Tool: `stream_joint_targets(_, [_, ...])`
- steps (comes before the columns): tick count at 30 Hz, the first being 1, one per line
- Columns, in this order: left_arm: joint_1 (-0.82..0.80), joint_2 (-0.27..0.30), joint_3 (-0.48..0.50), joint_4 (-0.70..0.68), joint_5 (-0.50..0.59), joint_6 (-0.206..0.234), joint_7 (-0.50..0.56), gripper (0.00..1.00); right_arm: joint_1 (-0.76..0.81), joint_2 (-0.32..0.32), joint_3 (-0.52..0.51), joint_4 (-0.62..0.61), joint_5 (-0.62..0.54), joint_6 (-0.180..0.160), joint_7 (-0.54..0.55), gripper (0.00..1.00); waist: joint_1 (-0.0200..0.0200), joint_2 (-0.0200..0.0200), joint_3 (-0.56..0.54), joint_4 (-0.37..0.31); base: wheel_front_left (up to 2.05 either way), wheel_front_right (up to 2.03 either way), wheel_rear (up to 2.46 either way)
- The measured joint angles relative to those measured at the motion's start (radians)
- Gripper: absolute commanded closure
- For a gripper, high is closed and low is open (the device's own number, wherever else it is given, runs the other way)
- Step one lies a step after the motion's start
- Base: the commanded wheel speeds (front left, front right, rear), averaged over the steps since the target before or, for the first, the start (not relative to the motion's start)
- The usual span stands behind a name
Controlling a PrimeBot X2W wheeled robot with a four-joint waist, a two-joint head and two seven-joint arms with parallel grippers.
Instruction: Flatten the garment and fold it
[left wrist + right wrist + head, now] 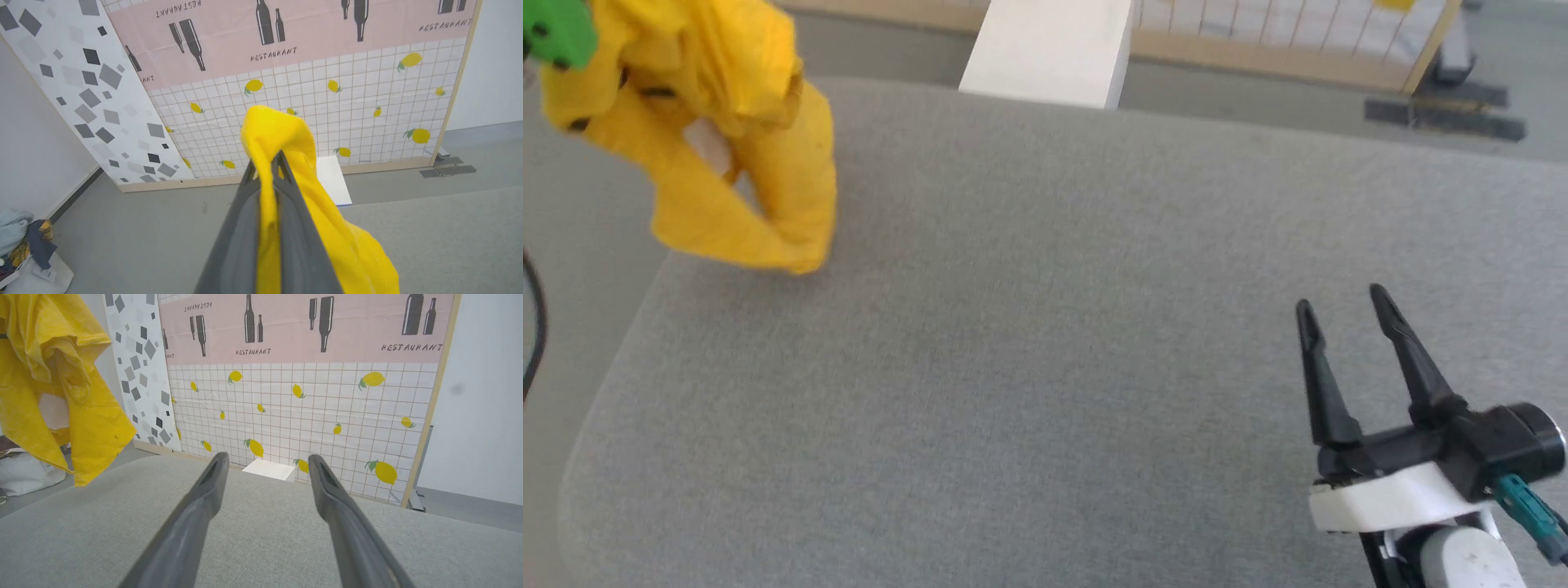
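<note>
The garment (719,139) is a bright yellow T-shirt, bunched and hanging in the air above the far left corner of the grey table (1045,367). A white patch and black marks peek out between its folds. In the left wrist view my left gripper (267,157) is shut on a fold of the garment (282,134), which drapes down over the fingers. The right wrist view has the garment (53,375) dangling at the upper left, clear of the table. My right gripper (1343,298) stands open near the table's front right, nothing between its fingers (212,473).
A white block (1049,49) stands beyond the table's far edge, before a patterned screen wall (286,375) with lemons and bottles. A pile of cloth and bags (24,253) lies on the floor at the left. The grey table surface is bare between the garment and my right gripper.
</note>
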Motion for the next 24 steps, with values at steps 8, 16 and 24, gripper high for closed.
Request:
stream_joint_targets(8, [-0.084,-0.145,-0.033,-0.068,-0.036,0.043,0.041,1.00,0.045,0.000,-0.074,-0.017,0.020,0.000,-0.001,0.00,0.0000,0.0000,-0.110,-0.045,0.00,0.00,0.00])
stream_joint_targets(16, [-0.095,-0.314,-0.090,-0.112,-0.041,0.129,0.045,1.00,0.056,0.000,-0.104,-0.022,0.020,0.000,-0.001,0.00,0.0000,0.0000,-0.166,-0.119,0.00,0.00,0.00])
stream_joint_targets(24, [-0.085,-0.457,-0.151,-0.149,-0.044,0.194,0.043,1.00,0.054,0.000,-0.131,-0.034,0.018,0.000,-0.001,0.00,0.0000,0.0000,-0.168,-0.196,0.00,0.00,0.00])
